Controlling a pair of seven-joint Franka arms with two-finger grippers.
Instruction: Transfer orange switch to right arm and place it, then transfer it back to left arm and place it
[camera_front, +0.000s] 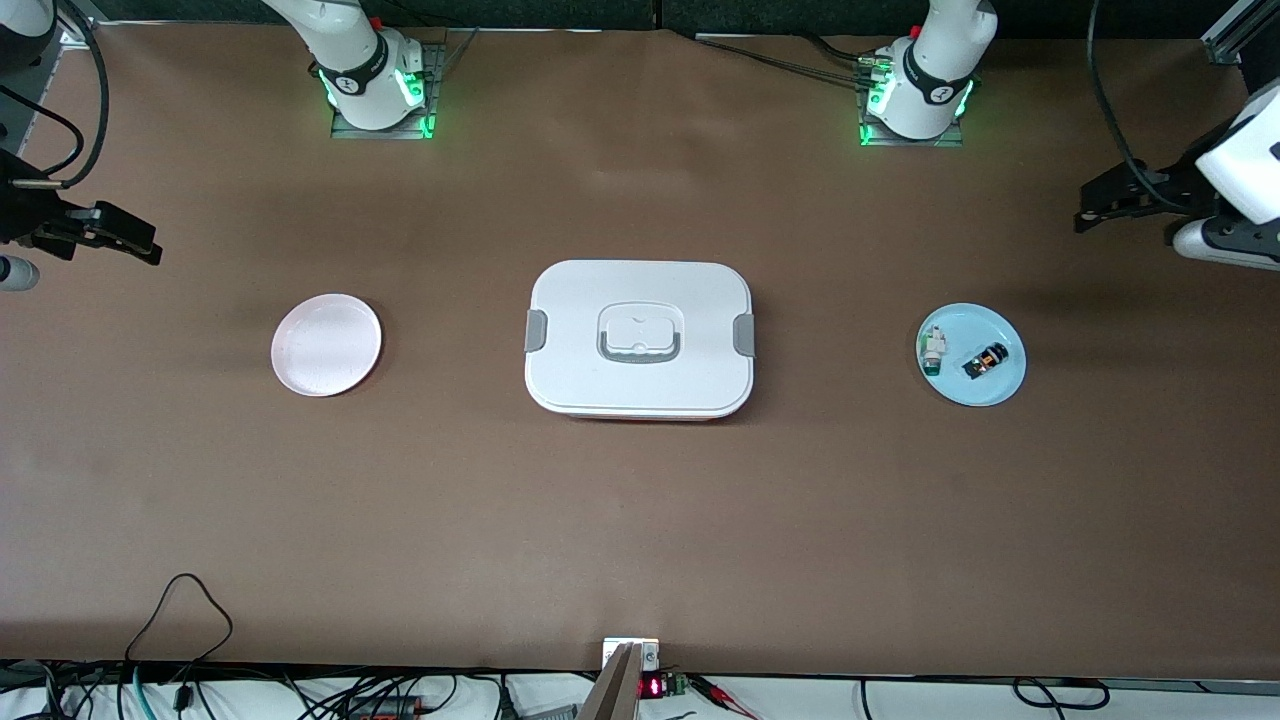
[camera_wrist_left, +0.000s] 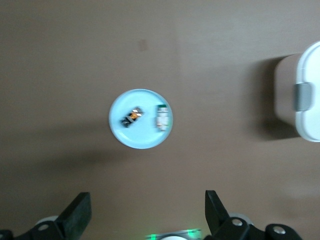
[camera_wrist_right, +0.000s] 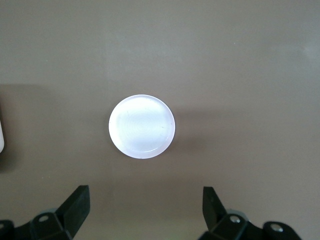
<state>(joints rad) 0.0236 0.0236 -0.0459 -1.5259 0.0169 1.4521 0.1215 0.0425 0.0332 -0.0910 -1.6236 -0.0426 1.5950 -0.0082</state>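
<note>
Brown covers the whole desk (camera_front: 640, 520), and at its middle we see the box (camera_front: 639, 338), a white container with grey side clips and a grey-outlined handle in its lid. Toward the left arm's end of the desk a blue plate (camera_front: 1000, 392) carries the orange switch (camera_front: 985, 361), with a white-and-green component (camera_front: 933, 350) beside it on the same plate, the two apart from each other. Toward the right arm's end lies a pink plate (camera_front: 326, 344) with nothing on it. We find the left claw (camera_wrist_left: 147, 212) hanging high over the desk at the left arm's end, its fingers (camera_wrist_left: 77, 214) spread wide and holding nothing, with the blue plate in its wrist view. We find the right claw (camera_wrist_right: 145, 210) hanging likewise over the right arm's end of the desk, fingers (camera_wrist_right: 76, 206) wide apart and empty, the pink plate in its wrist view. Both plates sit well apart from the box, one on each side of it.
</note>
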